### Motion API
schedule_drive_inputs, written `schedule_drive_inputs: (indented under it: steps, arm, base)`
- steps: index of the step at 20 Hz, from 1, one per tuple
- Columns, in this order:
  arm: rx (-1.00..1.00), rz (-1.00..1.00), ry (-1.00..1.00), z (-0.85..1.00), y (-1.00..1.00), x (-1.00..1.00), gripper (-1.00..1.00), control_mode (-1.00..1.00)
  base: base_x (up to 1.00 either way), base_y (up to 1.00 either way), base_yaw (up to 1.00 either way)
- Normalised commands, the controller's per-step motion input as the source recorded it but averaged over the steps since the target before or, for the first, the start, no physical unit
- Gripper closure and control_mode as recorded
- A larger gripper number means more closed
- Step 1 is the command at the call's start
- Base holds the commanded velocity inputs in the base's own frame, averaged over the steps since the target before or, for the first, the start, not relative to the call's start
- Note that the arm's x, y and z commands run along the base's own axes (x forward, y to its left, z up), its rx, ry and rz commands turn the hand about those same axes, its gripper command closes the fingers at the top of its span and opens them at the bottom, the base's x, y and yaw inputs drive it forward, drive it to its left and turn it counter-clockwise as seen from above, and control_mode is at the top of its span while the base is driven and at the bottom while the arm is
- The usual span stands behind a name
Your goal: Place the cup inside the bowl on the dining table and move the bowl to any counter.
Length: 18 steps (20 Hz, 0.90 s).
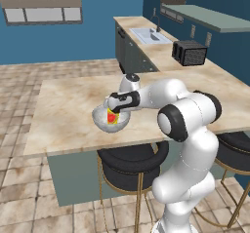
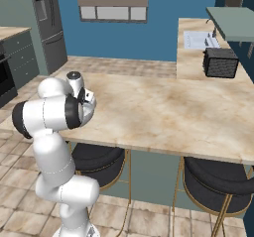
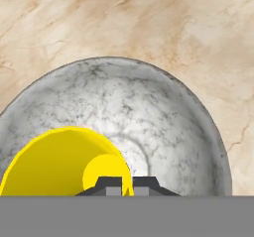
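Gripper (image 3: 120,185) shut, seemingly pinching cup (image 3: 64,161) rim, lowers it inside bowl (image 3: 163,107) near table (image 1: 63,105) front edge, ready for carrying.

Two round black cushioned stools on thin brass legs (image 1: 132,166) (image 2: 216,181) stand tucked under the near edge. Farther back sit a boxy black toaster (image 1: 189,52), a pale inset sink with a dark faucet (image 1: 149,34), and a tall dark-grey fridge (image 2: 47,25).
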Motion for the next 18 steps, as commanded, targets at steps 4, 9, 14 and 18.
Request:
schedule_drive_inputs:
  steps: [4,9,14,18]
  arm:
    - [0.0,0.0,0.0,0.0,0.0,0.0,-1.0,-1.0]
    - [0.0,0.0,0.0,0.0,0.0,0.0,-1.0,-1.0]
    - [0.0,0.0,0.0,0.0,0.0,0.0,-1.0,-1.0]
    - [0.0,0.0,-0.01,0.11,0.0,0.0,-1.0,-1.0]
  base:
    - [0.0,0.0,0.0]
    - [0.0,0.0,0.0]
    - [0.0,0.0,0.0]
    - [0.0,0.0,0.0]
